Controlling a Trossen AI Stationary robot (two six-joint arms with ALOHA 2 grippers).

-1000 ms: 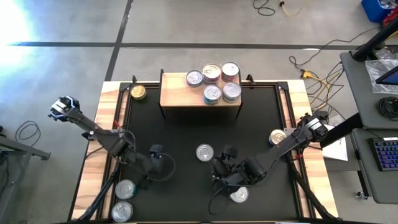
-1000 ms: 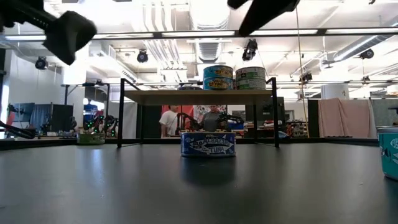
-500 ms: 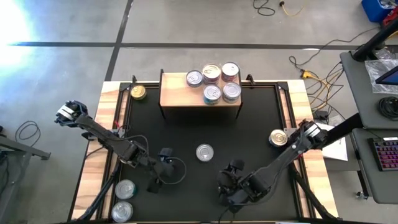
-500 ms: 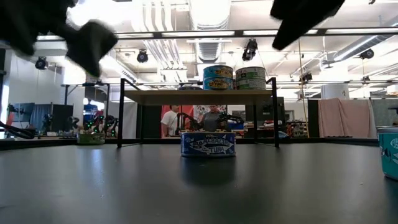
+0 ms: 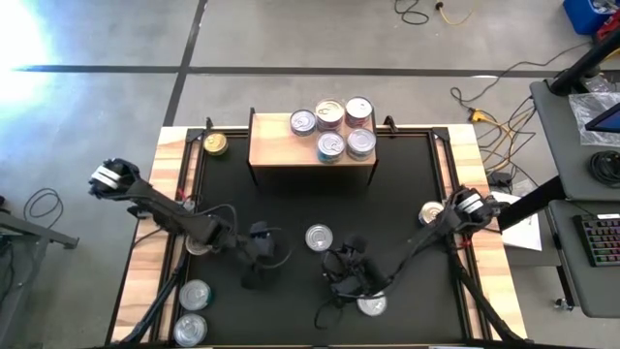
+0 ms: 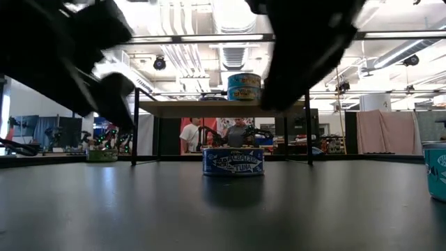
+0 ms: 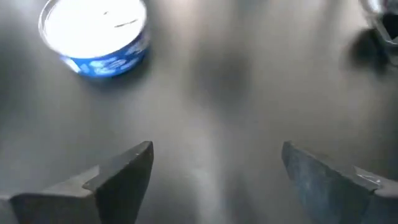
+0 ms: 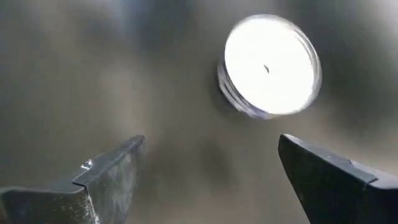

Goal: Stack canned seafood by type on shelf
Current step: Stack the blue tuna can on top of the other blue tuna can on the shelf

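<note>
The shelf stands at the mat's far edge on its black legs, with several silver-lidded cans on top, some stacked. A blue-labelled can rests on its base at mid-mat. My left gripper hovers open just left of it. My right gripper is open above the mat, near-right of that can. A silver-lidded can sits close by, and one shows ahead of its fingers.
A gold-lidded can sits left of the shelf. Another can stands by the mat's right edge, and two lie at the near left corner. Cables loop beside both grippers. People show in the room behind the shelf.
My left gripper has moved right, toward the mid-mat can. My right gripper swung toward the near edge, covering the near can, then came back left and far, so that can shows again. The cans have stayed put.
</note>
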